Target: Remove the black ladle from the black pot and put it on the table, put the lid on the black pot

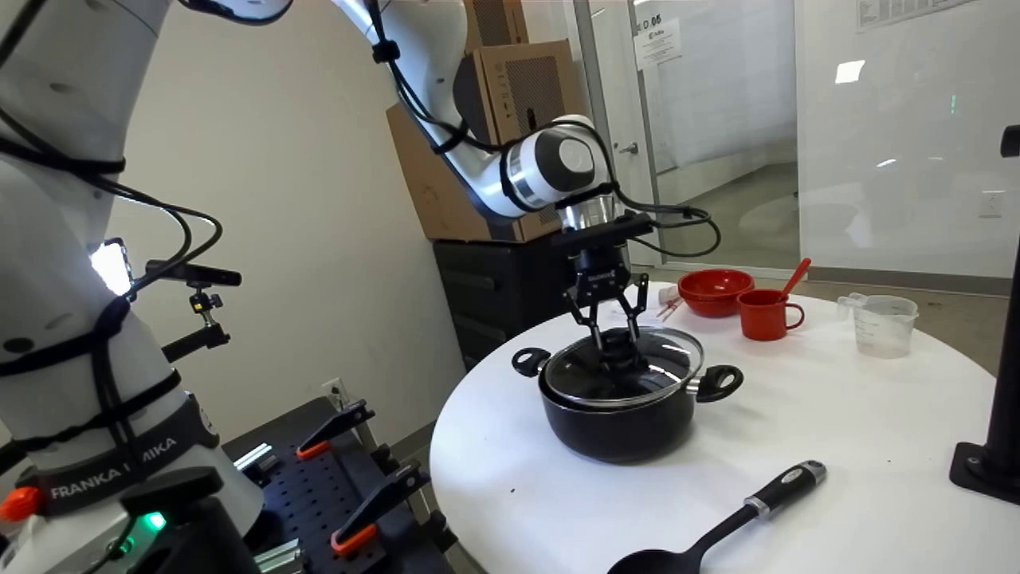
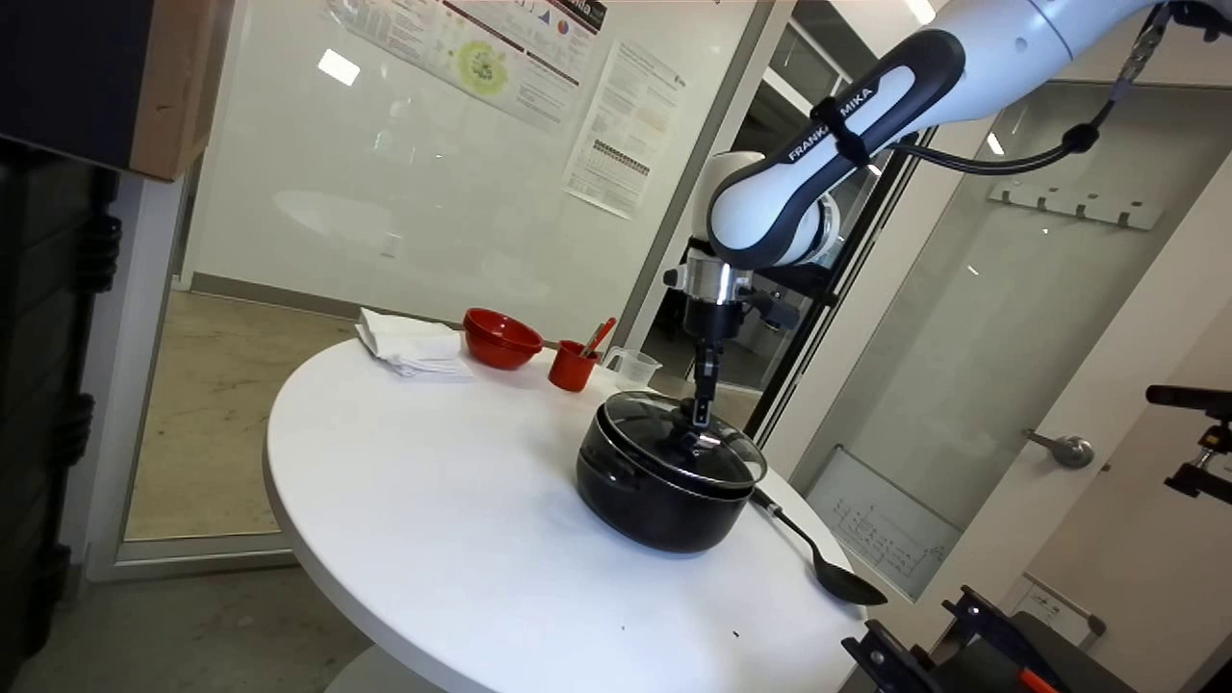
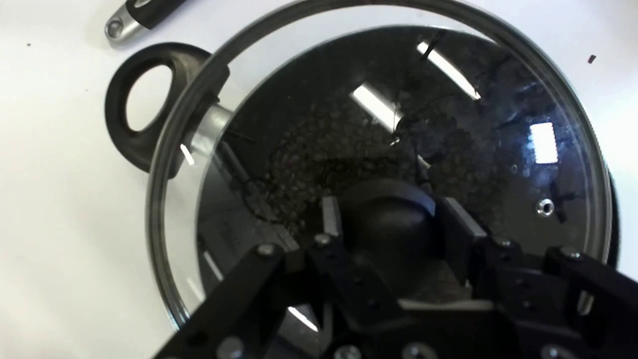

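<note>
Round and white, the tabletop (image 1: 837, 406) carries the black pot (image 1: 617, 434), with the black ladle (image 1: 729, 524) lying apart from it. Fingers (image 3: 331, 217) grip the knob (image 3: 389, 224) of the lid (image 1: 586, 379), which stands over the pot's mouth; whether the rims touch cannot be told. In the wrist view the lid overhangs towards a loop handle (image 3: 115, 107), while pot wall shows past its opposite edge. Seating probably calls for a shift away from that handle, then lowering; the round lid, lacking a long axis, needs centring rather than turning.
</note>
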